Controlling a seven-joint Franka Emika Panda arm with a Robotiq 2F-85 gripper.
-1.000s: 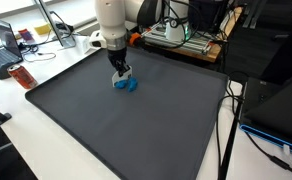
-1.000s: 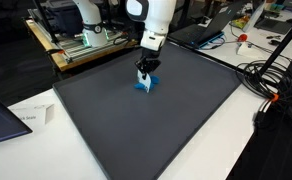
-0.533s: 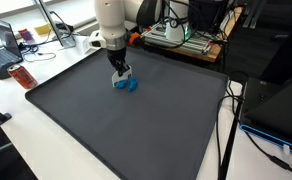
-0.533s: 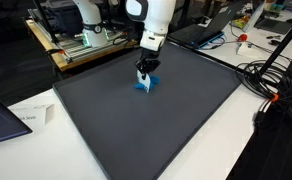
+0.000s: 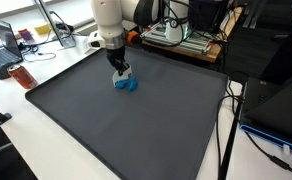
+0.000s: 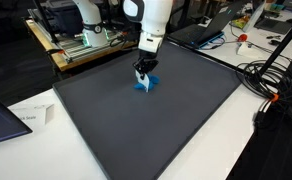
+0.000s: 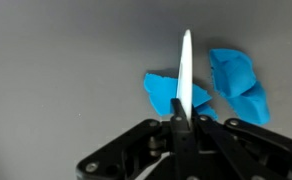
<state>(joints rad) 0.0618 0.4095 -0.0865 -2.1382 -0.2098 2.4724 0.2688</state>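
In the wrist view my gripper (image 7: 183, 118) is shut on a thin white flat piece (image 7: 186, 70), seen edge-on and sticking out past the fingertips. Its far end is down in crumpled blue pieces lying on the dark grey mat: one blue piece (image 7: 164, 92) right at it and a second blue piece (image 7: 236, 85) to the right. In both exterior views the gripper (image 5: 121, 72) (image 6: 142, 72) points straight down just above the blue pieces (image 5: 126, 84) (image 6: 145, 85).
The dark grey mat (image 5: 136, 130) covers most of the table. An orange-red object (image 5: 22, 77) and a laptop (image 5: 6, 45) lie off one edge, cables (image 6: 271, 80) off another. My own base (image 6: 91, 25) stands behind on a rack.
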